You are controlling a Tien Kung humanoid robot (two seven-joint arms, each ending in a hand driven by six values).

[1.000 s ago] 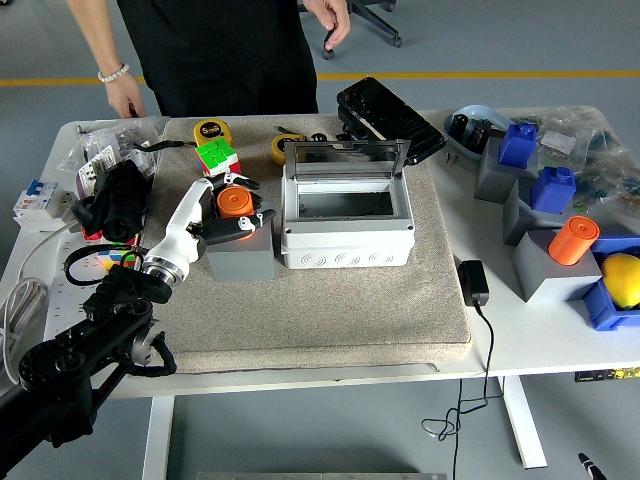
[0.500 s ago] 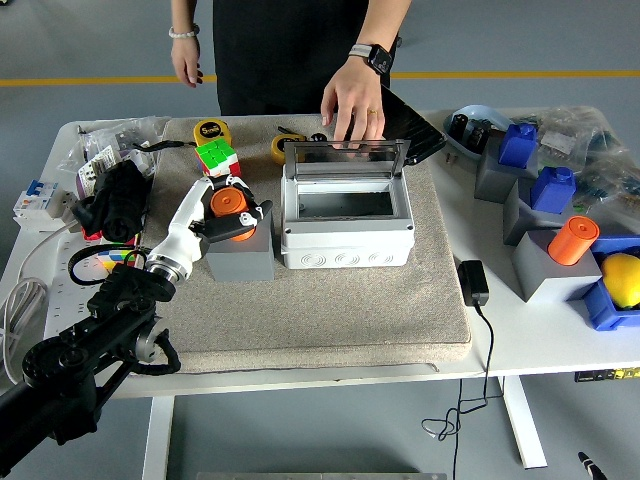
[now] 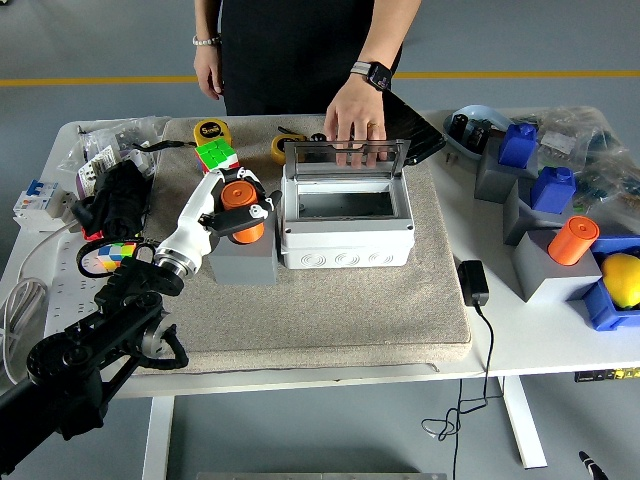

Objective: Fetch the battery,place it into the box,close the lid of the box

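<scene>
You are looking down at a white table (image 3: 540, 345) on a grey floor (image 3: 90, 40). Beyond the table's far edge a yellow line (image 3: 100, 80) runs across the floor. Below the table's near edge you see its white legs (image 3: 522, 420) and a black cable (image 3: 470, 395) hanging down. Even light falls on the table, without hard shadows.

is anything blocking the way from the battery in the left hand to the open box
Nothing visible stands between them. The left hand grips the orange battery above the grey block, just left of the box. The box's lid is up and its opening looks empty. A person's hand rests on the lid at the far side, off the path.
</scene>
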